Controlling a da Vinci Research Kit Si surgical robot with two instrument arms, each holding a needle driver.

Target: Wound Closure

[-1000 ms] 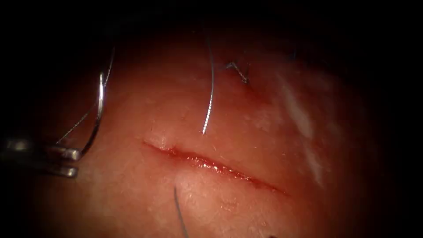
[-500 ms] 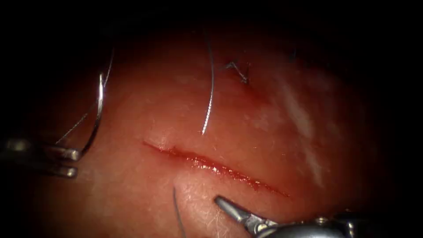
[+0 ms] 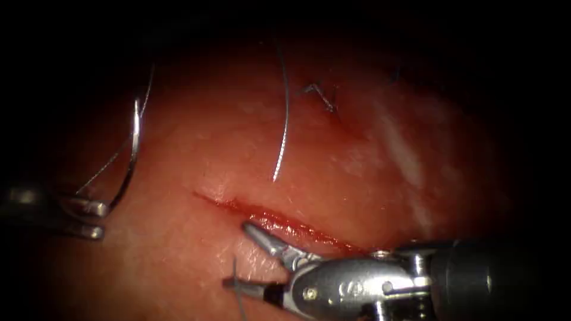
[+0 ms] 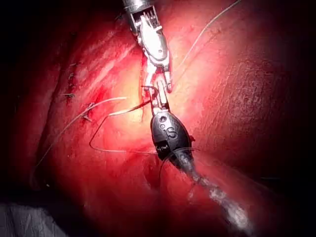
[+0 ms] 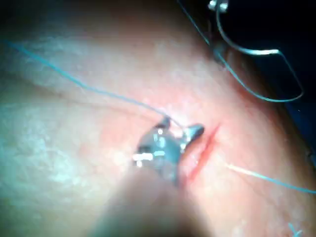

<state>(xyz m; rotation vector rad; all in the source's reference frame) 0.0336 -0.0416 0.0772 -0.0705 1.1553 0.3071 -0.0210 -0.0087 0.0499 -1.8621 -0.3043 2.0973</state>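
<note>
The cut (image 3: 285,224) runs slantwise across the tissue (image 3: 196,148) and is wet with red fluid. My left tool (image 3: 89,219) stands far left of the cut, jaws shut on the curved needle (image 3: 134,142) near its lower end. The needle arcs upward, free of the tissue. My right tool (image 3: 238,255) lies just below the cut's left part with jaws open. One jaw points at the cut, and the other crosses a short thread end (image 3: 237,273). In the right wrist view the right tool (image 5: 178,127) stands open beside the cut (image 5: 203,148).
A thread (image 3: 284,128) rises from the tissue above the cut. A second thread (image 3: 110,160) runs beside the needle. An earlier stitch with cut ends (image 3: 324,98) sits at the upper right. The right tool's wrist and shaft (image 3: 416,279) cover the tissue below the cut's right part.
My right tool came in from the lower right and moved up and left to the cut, and its jaws opened. The left tool and needle have stayed put.
</note>
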